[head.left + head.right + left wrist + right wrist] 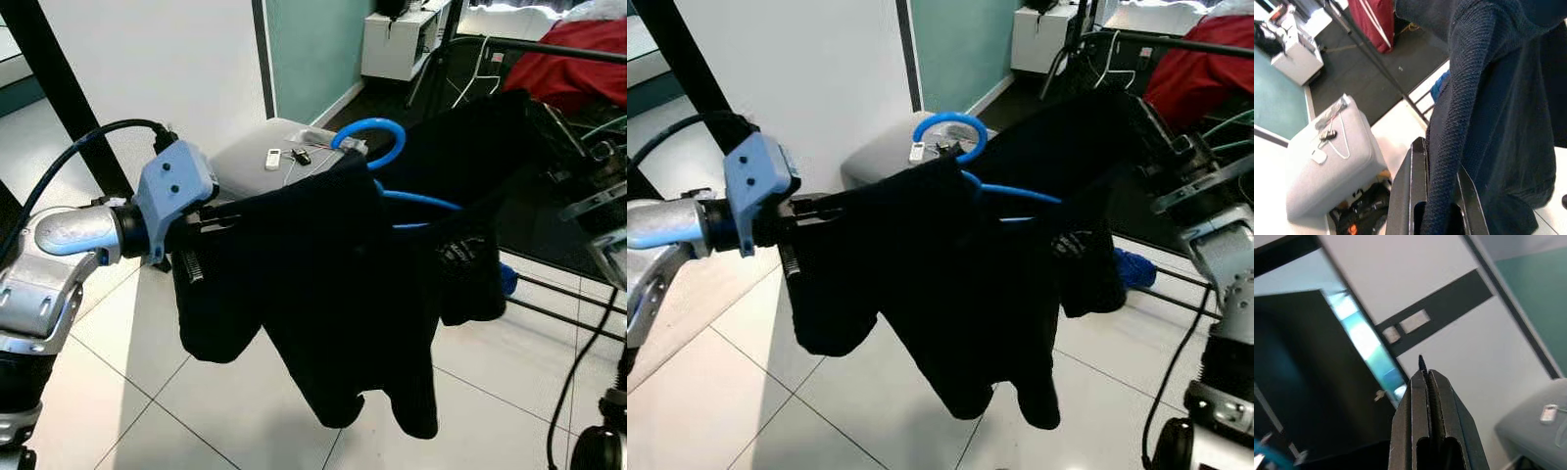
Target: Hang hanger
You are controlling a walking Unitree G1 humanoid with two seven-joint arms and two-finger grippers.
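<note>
Now the left claw (196,235) is pinching the dark knit sweater (323,294) draped on the blue hanger (377,147), held above the tiled floor (118,392). The right claw (1427,396) is pressed together on the sweater's edge. Soft, floppy fabric may slip; the stiff hook is the safer hold for reaching the rail (558,47).

Pale tiled floor (118,392) under everything. Past the left gripper (1435,196) there's a grey ottoman (245,157) sitting on it, with a small white remote (272,158) and some keys (300,155) on top.
</note>
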